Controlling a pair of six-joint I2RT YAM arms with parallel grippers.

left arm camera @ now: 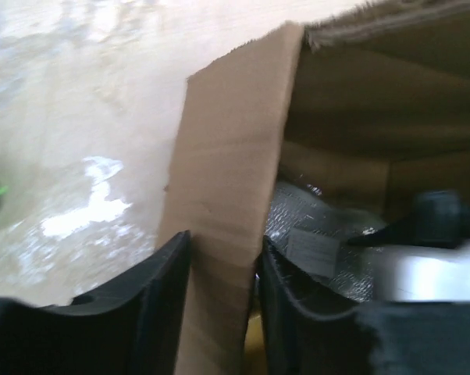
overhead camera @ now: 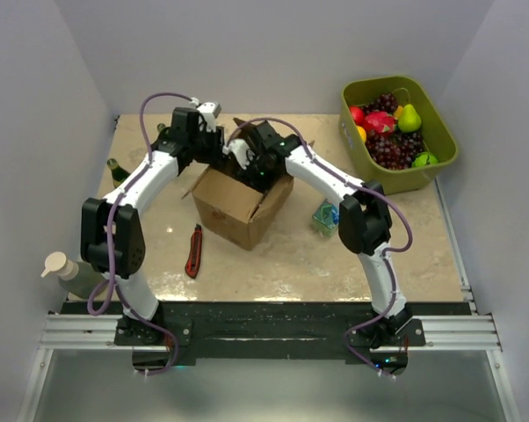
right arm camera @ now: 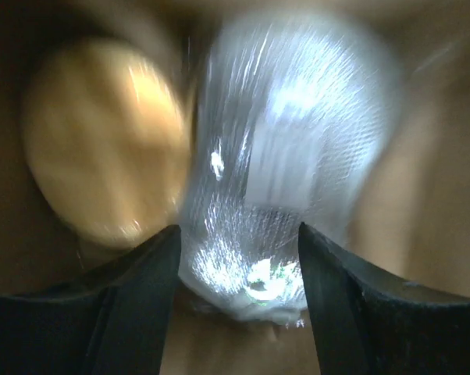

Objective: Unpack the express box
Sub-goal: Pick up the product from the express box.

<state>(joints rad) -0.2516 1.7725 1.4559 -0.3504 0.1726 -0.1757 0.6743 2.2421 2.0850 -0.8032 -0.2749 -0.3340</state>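
Where express box opens, left pincer straddles flap.

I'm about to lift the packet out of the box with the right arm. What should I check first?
1. Left gripper open around the box flap: ok.
2. Right gripper straddles the wrapped packet: ok.
3. Packet firmly clamped: not yet, the right gripper is still open.
4. Yellow round item beside the packet, outside the fingers: ok.
5. Express box upright on the table: ok.
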